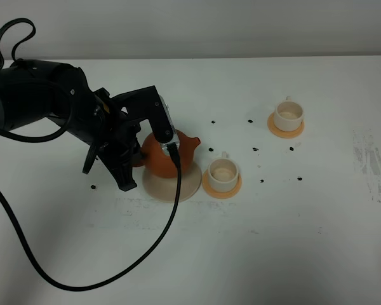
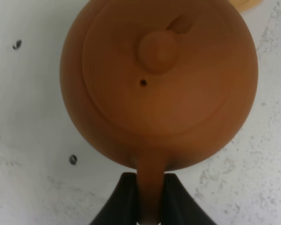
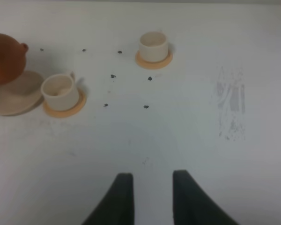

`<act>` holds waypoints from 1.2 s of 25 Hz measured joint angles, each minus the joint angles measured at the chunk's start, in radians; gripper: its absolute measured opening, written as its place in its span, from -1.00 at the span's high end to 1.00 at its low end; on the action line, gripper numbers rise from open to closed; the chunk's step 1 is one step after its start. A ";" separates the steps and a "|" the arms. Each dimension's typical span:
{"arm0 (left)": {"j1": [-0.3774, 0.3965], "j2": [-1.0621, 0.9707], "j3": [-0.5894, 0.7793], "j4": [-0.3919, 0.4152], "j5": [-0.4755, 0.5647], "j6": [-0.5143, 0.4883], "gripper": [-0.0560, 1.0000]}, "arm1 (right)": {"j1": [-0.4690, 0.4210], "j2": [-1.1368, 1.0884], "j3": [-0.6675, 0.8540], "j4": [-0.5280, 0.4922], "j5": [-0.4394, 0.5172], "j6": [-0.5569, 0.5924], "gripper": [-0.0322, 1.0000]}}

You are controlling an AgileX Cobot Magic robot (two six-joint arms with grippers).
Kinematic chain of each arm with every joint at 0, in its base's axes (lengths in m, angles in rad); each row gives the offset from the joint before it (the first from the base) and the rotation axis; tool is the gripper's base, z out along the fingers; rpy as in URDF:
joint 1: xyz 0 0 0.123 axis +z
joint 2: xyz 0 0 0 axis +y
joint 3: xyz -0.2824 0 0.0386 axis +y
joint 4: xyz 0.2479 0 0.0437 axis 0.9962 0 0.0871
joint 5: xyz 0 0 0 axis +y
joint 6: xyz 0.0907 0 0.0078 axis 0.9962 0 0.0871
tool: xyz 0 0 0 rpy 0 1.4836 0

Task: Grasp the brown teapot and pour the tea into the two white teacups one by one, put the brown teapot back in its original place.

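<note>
Teapot (image 2: 159,84) handle between left fingers (image 2: 124,201)

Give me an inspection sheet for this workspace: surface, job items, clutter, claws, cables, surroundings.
Surface: white tabletop, grey scuff marks near its right edge.
Job's things: squat reddish-brown clay teapot over the pale beige round disc, spout toward the near cup; two small cream-white cups, near and far, each on an orange round coaster.
Clutter: small dark specks scattered around the cups.
Claws: left claw shut on the teapot's handle; right claw holds nothing, above bare table.
Cables: black cable loops across the table's front.
Surroundings: plain grey wall.
</note>
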 joint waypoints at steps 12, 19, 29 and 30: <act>-0.003 0.066 -0.135 0.018 -0.014 0.100 0.65 | 0.000 0.000 0.000 0.000 0.000 0.000 0.49; -0.021 0.103 -0.136 0.027 -0.052 0.190 0.65 | 0.000 0.000 0.000 0.000 0.000 0.000 0.49; -0.043 0.105 -0.137 0.027 -0.096 0.371 0.65 | 0.000 0.000 0.000 0.000 0.000 0.000 0.49; -0.045 0.105 -0.137 0.027 -0.096 0.389 0.65 | 0.000 0.000 0.000 0.000 0.000 0.000 0.49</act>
